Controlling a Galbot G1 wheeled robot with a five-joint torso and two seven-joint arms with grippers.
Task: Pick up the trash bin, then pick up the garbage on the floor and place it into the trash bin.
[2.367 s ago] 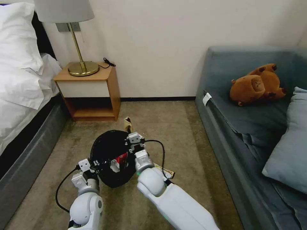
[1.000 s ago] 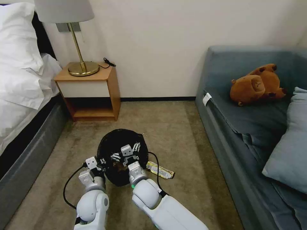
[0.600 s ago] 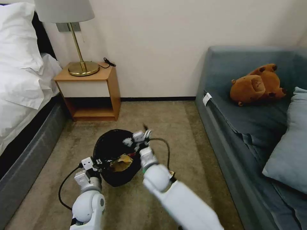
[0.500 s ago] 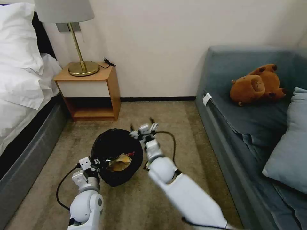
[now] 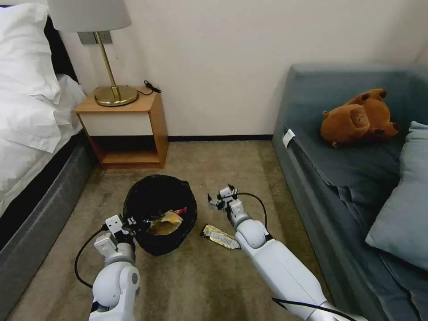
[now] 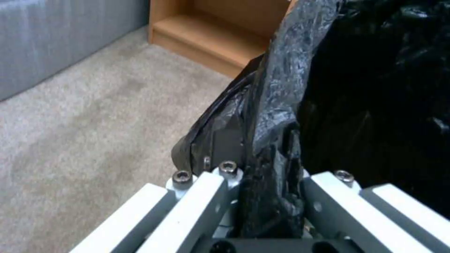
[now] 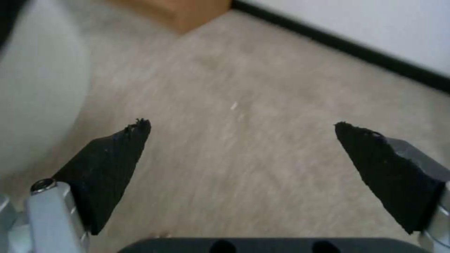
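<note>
1. Keep the left gripper (image 5: 130,221) pinched on the trash bin's (image 5: 159,209) bag rim; hold it level so the tan paper (image 5: 166,222) stays inside.
2. Your right gripper (image 5: 219,199), spread and empty, hangs beside the bin; bring it down onto the yellow-black bar wrapper (image 5: 220,236) on the carpet.
3. The left wrist view shows the bag rim (image 6: 272,116) clamped between the fingers; the head view alone locates the wrapper.
</note>
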